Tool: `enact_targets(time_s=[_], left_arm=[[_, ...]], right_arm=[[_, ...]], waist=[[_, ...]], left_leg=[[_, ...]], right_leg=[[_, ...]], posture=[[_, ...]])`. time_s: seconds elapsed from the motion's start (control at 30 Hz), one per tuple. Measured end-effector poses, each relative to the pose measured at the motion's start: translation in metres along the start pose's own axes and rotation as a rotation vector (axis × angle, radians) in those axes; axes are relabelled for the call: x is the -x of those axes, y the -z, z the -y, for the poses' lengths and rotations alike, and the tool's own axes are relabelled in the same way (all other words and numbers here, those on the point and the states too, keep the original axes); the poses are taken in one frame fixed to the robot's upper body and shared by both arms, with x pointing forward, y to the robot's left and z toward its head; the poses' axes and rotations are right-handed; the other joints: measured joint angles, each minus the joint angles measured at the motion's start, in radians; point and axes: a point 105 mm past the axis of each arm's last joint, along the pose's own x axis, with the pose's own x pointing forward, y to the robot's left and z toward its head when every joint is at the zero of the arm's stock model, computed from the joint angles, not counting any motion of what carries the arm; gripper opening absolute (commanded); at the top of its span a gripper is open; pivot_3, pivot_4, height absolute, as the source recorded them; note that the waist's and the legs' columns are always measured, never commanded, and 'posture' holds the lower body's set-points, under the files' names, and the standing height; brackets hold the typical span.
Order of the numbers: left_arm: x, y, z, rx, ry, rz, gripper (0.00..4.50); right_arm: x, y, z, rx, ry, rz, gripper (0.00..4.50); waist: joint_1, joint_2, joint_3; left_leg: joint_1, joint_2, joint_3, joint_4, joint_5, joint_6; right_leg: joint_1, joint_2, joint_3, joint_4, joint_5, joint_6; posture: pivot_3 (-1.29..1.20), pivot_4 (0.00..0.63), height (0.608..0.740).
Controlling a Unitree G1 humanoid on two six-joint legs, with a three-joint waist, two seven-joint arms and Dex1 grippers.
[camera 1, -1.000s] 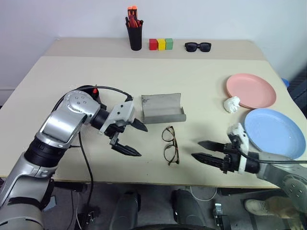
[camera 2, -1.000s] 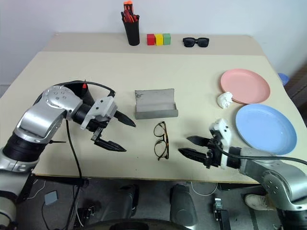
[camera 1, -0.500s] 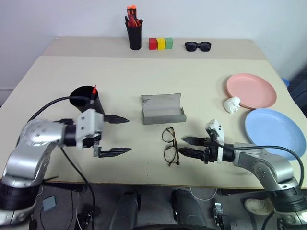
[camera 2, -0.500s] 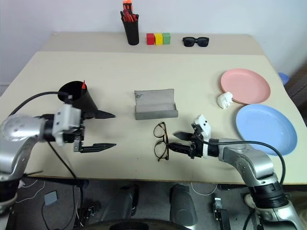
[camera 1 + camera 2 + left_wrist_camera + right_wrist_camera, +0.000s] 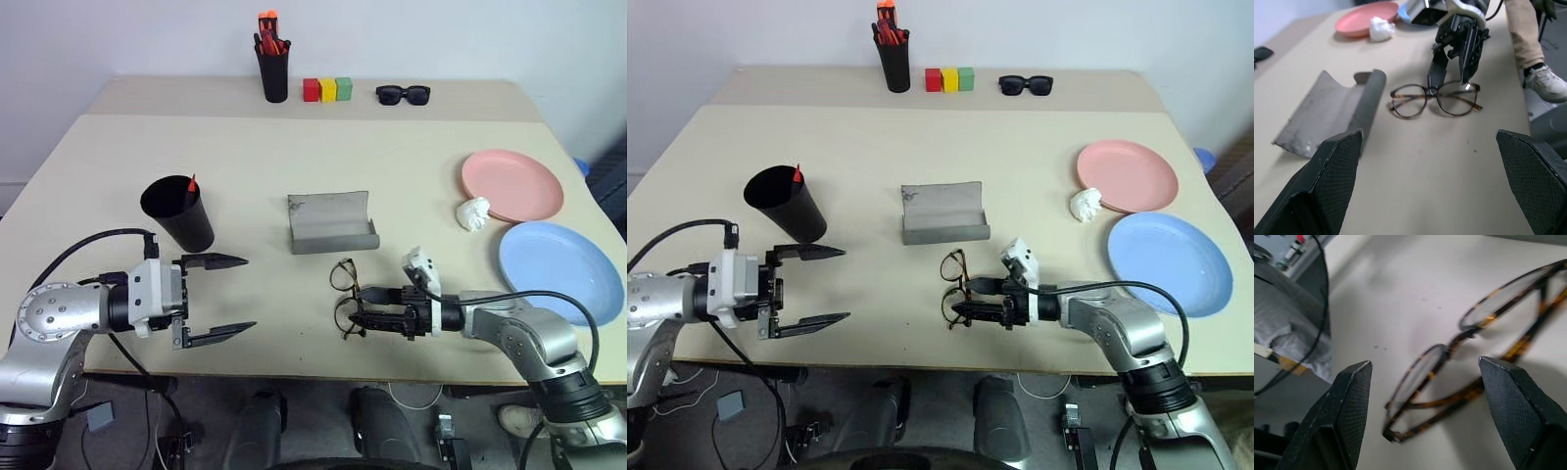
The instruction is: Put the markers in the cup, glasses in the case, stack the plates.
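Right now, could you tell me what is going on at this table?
The robot is tidying the table. Its right gripper is open around the glasses, which lie flat in front of the open case; nothing is lifted yet. The left gripper hangs open near the cup, where a red-tipped marker stands. The pink plate and blue plate sit side by side, unstacked, with a white crumpled wad at the pink plate's edge.
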Motion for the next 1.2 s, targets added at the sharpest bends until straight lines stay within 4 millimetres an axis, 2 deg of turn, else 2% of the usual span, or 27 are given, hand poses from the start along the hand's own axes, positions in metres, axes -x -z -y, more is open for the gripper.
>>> enact_targets(time_s=[0.27,0.8,0.9,1.03,1.2], left_arm=[[-0.005,0.004,0.001,0.003,0.0,0.008,4.47],[-0.003,0.008,0.001,0.008,0.005,0.007,4.47],[-0.003,0.008,0.0,0.008,0.003,0.008,4.5],[-0.003,0.008,0.0,0.01,-0.002,0.008,4.5],[-0.003,0.008,0.0,0.011,-0.005,0.008,4.5]], right_arm=[[-0.012,-0.004,-0.004,0.003,-0.013,0.018,3.54],[-0.016,-0.016,-0.002,0.044,0.002,0.027,3.54],[-0.016,-0.016,-0.001,0.041,0.003,0.026,2.65],[-0.015,-0.014,0.001,0.037,0.015,0.02,0.68],[-0.015,-0.013,0.002,0.04,0.017,0.014,0.68]], waist=[[0.0,0.0,0.0],[0.0,0.0,0.0],[0.0,0.0,0.0],[0.0,0.0,0.0],[0.0,0.0,0.0]], left_leg=[[0.0,0.0,0.0,0.0,0.0,0.0],[0.0,0.0,0.0,0.0,0.0,0.0],[0.0,0.0,0.0,-0.001,0.0,0.0],[0.0,0.0,0.0,-0.001,0.0,0.0],[0.0,0.0,0.0,-0.001,0.0,0.0]], right_leg=[[0.0,0.0,0.0,0.0,0.0,0.0],[0.0,0.0,0.0,0.0,0.0,0.0],[-0.001,0.0,0.0,0.0,0.0,0.0],[-0.001,0.0,0.0,0.0,0.0,0.0],[-0.001,0.0,0.0,0.0,0.0,0.0]], posture=[[0.0,0.15,0.74],[0.0,0.15,0.74],[0.0,0.15,0.74],[0.0,0.15,0.74],[0.0,0.15,0.74]])
